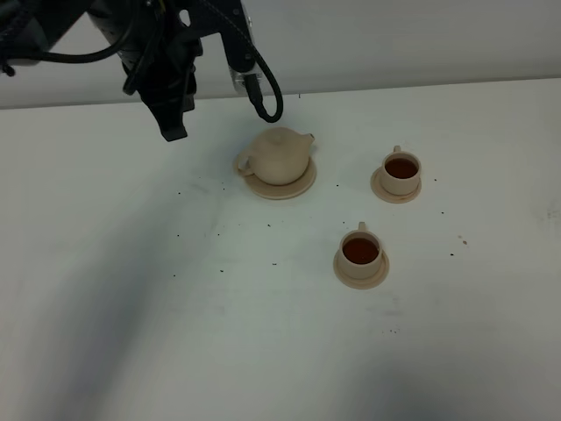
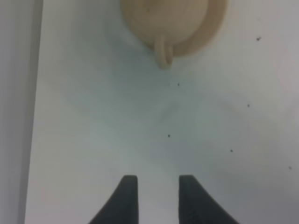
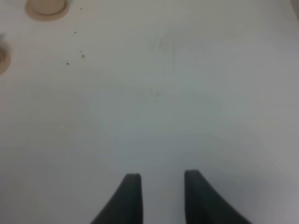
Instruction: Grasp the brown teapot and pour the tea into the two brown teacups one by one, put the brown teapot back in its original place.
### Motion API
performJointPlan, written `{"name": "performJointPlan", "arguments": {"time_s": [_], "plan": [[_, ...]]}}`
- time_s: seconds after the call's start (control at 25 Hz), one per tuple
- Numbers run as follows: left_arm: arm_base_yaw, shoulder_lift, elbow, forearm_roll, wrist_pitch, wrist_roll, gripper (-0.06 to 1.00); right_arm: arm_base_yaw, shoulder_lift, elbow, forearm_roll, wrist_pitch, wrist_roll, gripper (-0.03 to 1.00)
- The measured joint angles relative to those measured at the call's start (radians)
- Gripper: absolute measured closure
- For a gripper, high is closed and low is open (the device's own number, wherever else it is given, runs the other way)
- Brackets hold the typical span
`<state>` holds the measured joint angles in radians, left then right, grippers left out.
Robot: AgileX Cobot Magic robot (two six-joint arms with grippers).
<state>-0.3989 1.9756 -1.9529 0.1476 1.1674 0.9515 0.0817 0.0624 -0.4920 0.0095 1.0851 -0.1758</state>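
On the white table (image 1: 131, 307), the brown teapot (image 1: 279, 155) sits upright on its wide tan saucer (image 1: 294, 188), lid on, loop handle pointing to about nine o'clock and spout to about two o'clock in the high view. The two brown teacups are both filled with dark tea: the far teacup (image 1: 401, 171) stands on its small saucer at about three o'clock from the teapot, well apart from it, and the near teacup (image 1: 360, 250) stands on its own saucer at about five o'clock from the pot (each cup's tiny handle points to twelve o'clock). The left gripper (image 2: 158, 198) hangs above the table at roughly ten o'clock from the teapot, clear of it; its wrist view shows two dark fingers (image 2: 125, 200) parted with bare table between them, grasping nothing, and the pot's handle lies ahead, apart. The right gripper (image 3: 159, 196) is likewise spread and empty over bare table, with two cup saucers (image 3: 46, 9) far ahead at the edge of its view
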Motion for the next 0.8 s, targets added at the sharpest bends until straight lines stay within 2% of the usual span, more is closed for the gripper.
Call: {"name": "performJointPlan", "arguments": {"time_s": [0.16, 0.28, 0.52, 0.68, 0.8], "plan": [[0.000, -0.125, 0.119, 0.004, -0.002, -0.030, 0.72, 0.000, 0.000, 0.000, 0.000, 0.000, 0.000, 0.73], [0.000, -0.244, 0.276, 0.013, -0.037, -0.060, 0.72, 0.000, 0.000, 0.000, 0.000, 0.000, 0.000, 0.73], [0.008, -0.551, 0.654, 0.023, -0.251, -0.101, 0.72, 0.000, 0.000, 0.000, 0.001, 0.000, 0.000, 0.73], [0.086, -0.734, 0.837, -0.041, -0.391, -0.224, 0.72, 0.000, 0.000, 0.000, 0.001, 0.000, 0.000, 0.73], [0.151, -0.832, 0.891, -0.120, -0.409, -0.314, 0.72, 0.000, 0.000, 0.000, 0.001, 0.000, 0.000, 0.73]]}}
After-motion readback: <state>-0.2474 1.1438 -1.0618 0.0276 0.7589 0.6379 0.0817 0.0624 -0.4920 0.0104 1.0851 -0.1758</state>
